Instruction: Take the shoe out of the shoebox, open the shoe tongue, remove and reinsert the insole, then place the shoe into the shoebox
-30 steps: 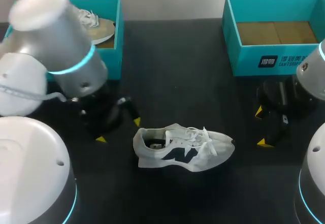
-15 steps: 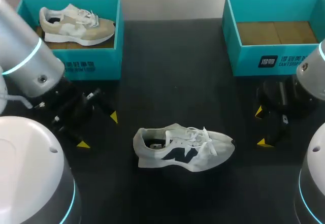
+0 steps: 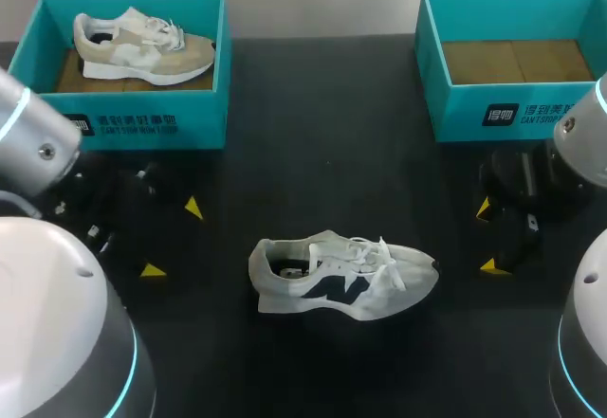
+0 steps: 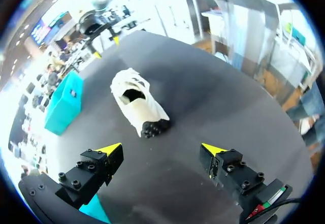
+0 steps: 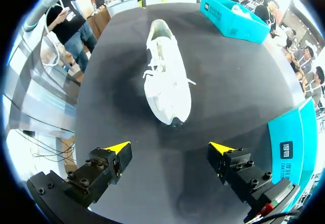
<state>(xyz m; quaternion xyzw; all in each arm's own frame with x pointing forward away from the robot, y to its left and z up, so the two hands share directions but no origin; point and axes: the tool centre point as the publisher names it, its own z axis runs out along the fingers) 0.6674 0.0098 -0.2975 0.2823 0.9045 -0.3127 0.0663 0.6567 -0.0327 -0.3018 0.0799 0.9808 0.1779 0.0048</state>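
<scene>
Table (image 3: 322,134): black, carries everything listed
Left shoebox (image 3: 133,124): teal, far left corner
Right shoebox (image 3: 512,110): teal, far right corner, brown cardboard floor showing
White shoe (image 3: 341,274): upright at table centre, outside both boxes, toe toward the right arm
Beige shoe (image 3: 142,46): inside left shoebox
Left gripper (image 3: 173,239): jaws spread, nothing held, near the heel
Right gripper (image 3: 487,237): jaws spread, nothing held, near the toe

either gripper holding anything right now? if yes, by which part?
Nothing held. The left gripper and right gripper both have jaws open and empty; the white shoe lies on the table between them, touched by neither.
</scene>
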